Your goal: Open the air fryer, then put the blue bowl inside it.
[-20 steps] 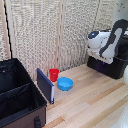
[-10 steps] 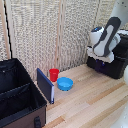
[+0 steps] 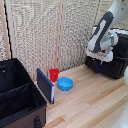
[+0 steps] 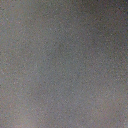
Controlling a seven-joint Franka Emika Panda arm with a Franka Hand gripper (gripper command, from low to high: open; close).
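The wooden counter [image 3: 95, 102] carries a black case [image 3: 17, 97] at its near left corner and the fryer [image 3: 112, 62] at the far right edge. The arm [image 3: 102, 32] bends down over the fryer's front; its claw [image 3: 101, 56] seems blurred against the fryer, partly open. The bowl [image 3: 65, 83] sits mid-counter, beside a red cup [image 3: 54, 74].

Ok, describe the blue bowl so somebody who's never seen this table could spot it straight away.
Start at the big black fabric case on the exterior view's left of the wooden table. A flat dark-blue panel leans on its side, and just past that sits the blue bowl. It is round, shallow and bright blue, wider and lower than the red cup behind it.
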